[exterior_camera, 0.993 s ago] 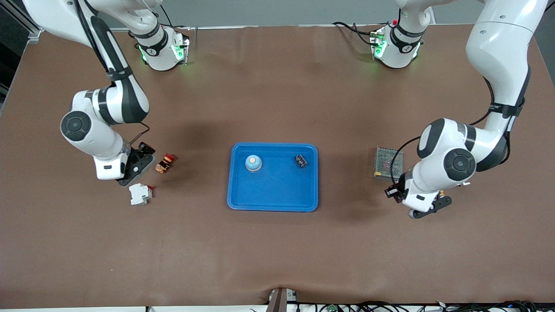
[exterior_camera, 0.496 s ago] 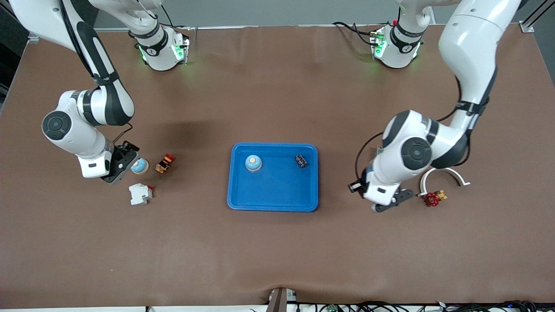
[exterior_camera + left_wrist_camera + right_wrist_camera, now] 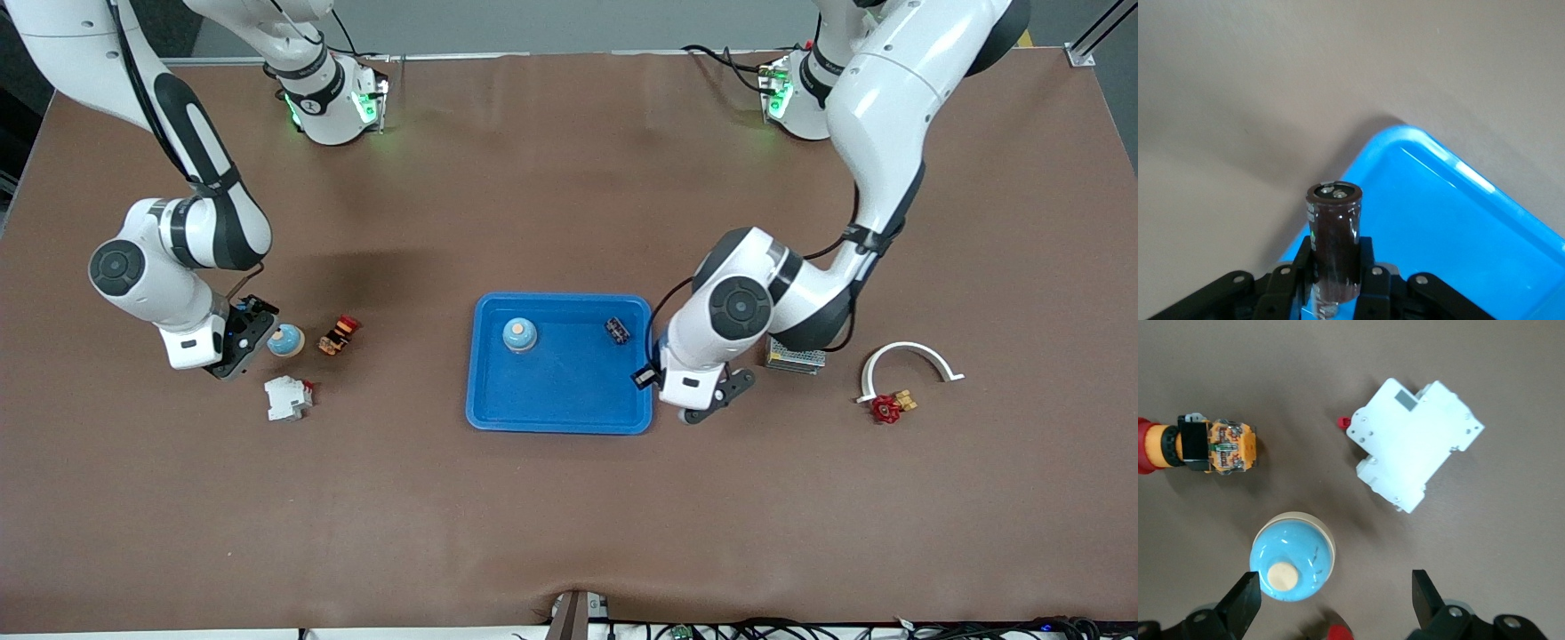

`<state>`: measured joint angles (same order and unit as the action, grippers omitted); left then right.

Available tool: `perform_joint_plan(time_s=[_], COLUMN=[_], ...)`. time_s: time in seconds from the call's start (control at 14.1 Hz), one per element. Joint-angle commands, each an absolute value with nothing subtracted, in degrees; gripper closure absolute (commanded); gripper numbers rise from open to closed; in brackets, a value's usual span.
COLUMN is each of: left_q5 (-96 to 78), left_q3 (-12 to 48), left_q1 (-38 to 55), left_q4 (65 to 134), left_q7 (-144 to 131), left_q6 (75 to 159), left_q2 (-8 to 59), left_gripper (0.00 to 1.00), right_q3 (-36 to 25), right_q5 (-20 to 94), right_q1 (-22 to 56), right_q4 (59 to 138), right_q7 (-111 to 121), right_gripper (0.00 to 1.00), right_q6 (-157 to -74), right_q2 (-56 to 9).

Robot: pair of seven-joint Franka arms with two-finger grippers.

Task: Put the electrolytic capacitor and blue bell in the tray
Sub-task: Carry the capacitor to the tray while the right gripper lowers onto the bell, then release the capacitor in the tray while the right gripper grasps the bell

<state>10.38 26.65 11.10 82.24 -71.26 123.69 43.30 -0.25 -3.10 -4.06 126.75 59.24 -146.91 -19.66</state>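
The electrolytic capacitor (image 3: 1335, 247), a dark brown can with two terminals on its top face, stands upright, pinched between the fingers of the left end effector (image 3: 1335, 280). In the front view that end effector (image 3: 705, 404) hangs just below the middle of the frame, over the rim of the tray (image 3: 569, 391) at the left arm's end, by the corner nearer the camera. The left wrist view shows the blue floor of the tray only partly under the capacitor, with bare tabletop (image 3: 1238, 100) beside it.

The tray sits at the centre of the frame. It already holds a bell with a blue dome (image 3: 520, 334) and a small dark component (image 3: 617, 330), both in its upper half.

The step in hand looks like the drop of the capacitor. To do it well, the left arm should probably carry on inward until the can is wholly over the open lower part of the tray, clear of the rim. It should then lower close to the floor before letting go, since an upright cylinder will likely topple and roll.

The blue bell (image 3: 1293, 557) rests on the tabletop toward the right arm's end, beside an orange and red push button (image 3: 1201, 445) and near a white circuit breaker (image 3: 1415, 443). The right end effector (image 3: 1335, 603) hovers over it with fingers spread wide, off-centre from the dome. It would need to centre on the dome before closing.
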Motion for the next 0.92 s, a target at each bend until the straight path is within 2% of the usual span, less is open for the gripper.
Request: perform_joint_plan(time_s=[0.0, 0.21, 0.5, 0.57, 0.64, 0.71, 0.78, 0.85], left_q5=[9.49, 9.67, 9.49, 9.58, 9.49, 9.58, 9.67, 9.58], left_q3=[26.19, 26.02, 21.11, 20.22, 19.87, 19.86, 19.78, 19.78], left_q1=[14.23, 16.6, 20.82, 21.7, 21.88, 21.88, 21.88, 21.88], left_q4=[78.93, 78.93, 78.84, 78.92, 78.93, 79.01, 79.01, 78.93], left_q7=[-77.05, -83.4, -84.46, -84.46, -84.64, -84.81, -84.73, -84.64], left_q6=[125.49, 130.5, 132.27, 132.62, 132.71, 132.71, 132.71, 132.71], left_q2=[46.66, 49.04, 51.15, 51.24, 51.24, 51.15, 51.07, 50.72], left_gripper=[1.0, 1.0, 1.0, 0.95, 0.8, 0.43, 0.0, 0.0], right_q3=[0.88, 0.88, 0.97, 0.88, 0.97, 0.97, 0.97, 0.97], right_q5=[-3.69, -3.6, -3.52, -3.52, -3.52, -3.52, -3.52, -3.52], right_q1=[-5.1, -5.01, -5.01, -4.92, -4.92, -4.92, -4.92, -4.92], right_q4=[129.81, 130.52, 132.62, 133.32, 133.85, 133.86, 133.94, 134.12], right_q7=[59.77, 59.77, 59.68, 59.68, 59.59, 59.68, 59.68, 59.59], right_gripper=[0.0, 0.0, 0.0, 0.0, 0.0, 0.0, 0.0, 0.0], right_q6=[-149.41, -150.29, -152.56, -154.14, -154.94, -155.3, -155.82, -156.44], right_q2=[-18.72, -18.81, -19.07, -19.25, -19.68, -20.21, -20.65, -21.0])
